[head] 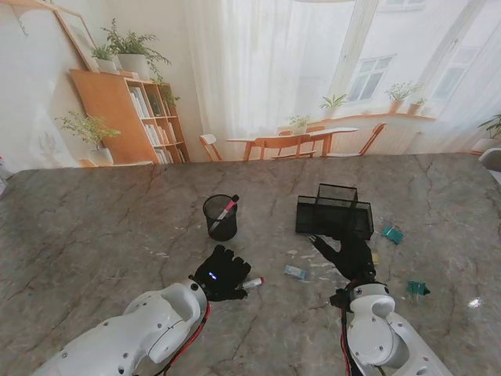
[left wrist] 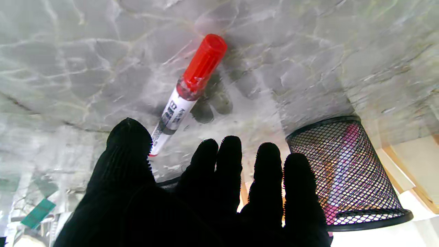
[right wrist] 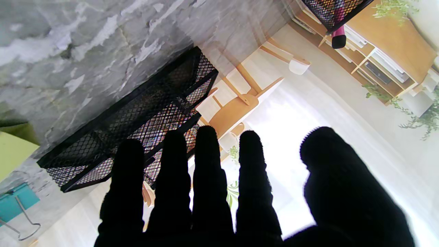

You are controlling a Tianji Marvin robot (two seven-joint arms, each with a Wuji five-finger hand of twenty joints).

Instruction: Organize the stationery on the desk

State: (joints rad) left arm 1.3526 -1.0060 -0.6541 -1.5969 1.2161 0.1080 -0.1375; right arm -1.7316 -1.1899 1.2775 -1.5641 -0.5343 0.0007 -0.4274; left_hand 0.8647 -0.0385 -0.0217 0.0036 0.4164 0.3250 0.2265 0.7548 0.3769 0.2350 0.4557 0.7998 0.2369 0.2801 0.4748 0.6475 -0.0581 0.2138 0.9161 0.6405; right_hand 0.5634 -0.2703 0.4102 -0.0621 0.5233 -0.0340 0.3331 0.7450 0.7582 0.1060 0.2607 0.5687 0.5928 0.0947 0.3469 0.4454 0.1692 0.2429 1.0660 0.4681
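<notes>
You're hovering the left hand [left wrist: 192, 192], fingers spread and empty, over the red-capped marker [left wrist: 192, 89]; one pink marker [head: 225, 210] is sitting in the mesh pen cup [head: 221, 219], binder clips [head: 392, 233] remaining loose.

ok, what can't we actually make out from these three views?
- Red-capped marker: its tail end sits behind the left robot hand in the left wrist view; the stand view shows only its cap and part of its barrel, so contact is unclear.
- Small pale items near the right robot hand: too small in the stand view.
- Mesh tray contents: fingers cover its near edge in the right wrist view.
</notes>
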